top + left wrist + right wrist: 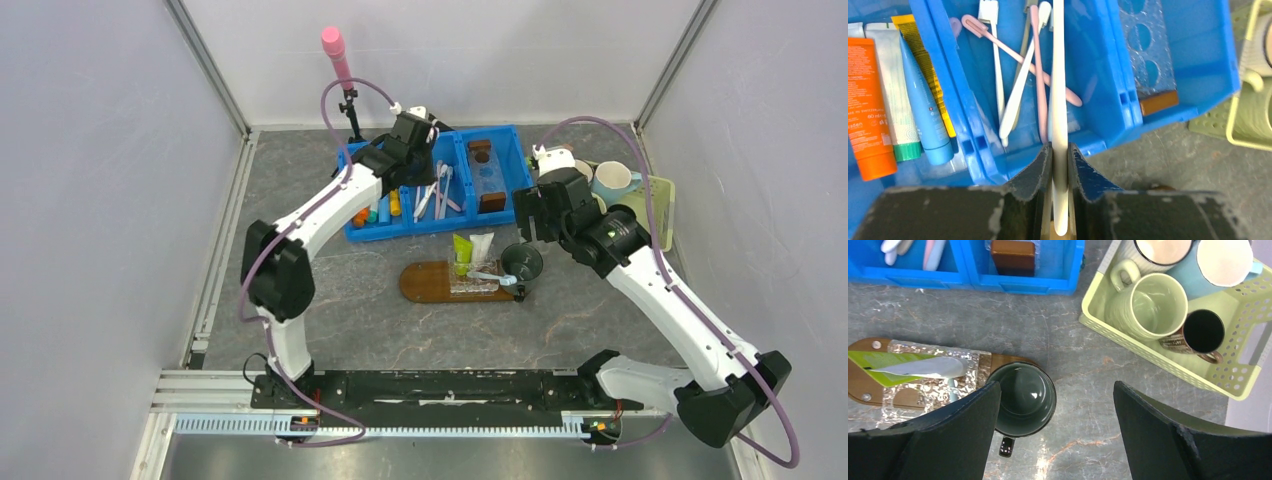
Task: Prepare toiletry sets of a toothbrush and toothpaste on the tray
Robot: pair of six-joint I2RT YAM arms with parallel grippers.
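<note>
The dark brown oval tray (425,283) lies in front of the blue bin. A green toothpaste tube (462,250), a white toothpaste tube (482,245) and a light blue toothbrush (492,277) stand in a clear plastic holder on its right half. The tubes also show in the right wrist view: the green one (878,360) and the white one (923,368). My left gripper (1060,150) is over the bin's middle compartment, shut on the handle of a whitish toothbrush (1059,90). My right gripper (1055,410) is open and empty above the tabletop, just right of the tray.
The blue bin (1198,55) holds pink and white toothbrushes (1038,75) and orange, white, blue and yellow tubes (868,105). A dark green mug (1023,397) stands at the tray's right end. A pale green basket (1108,330) with several mugs is at the right. A pink-tipped stand (335,50) is behind the bin.
</note>
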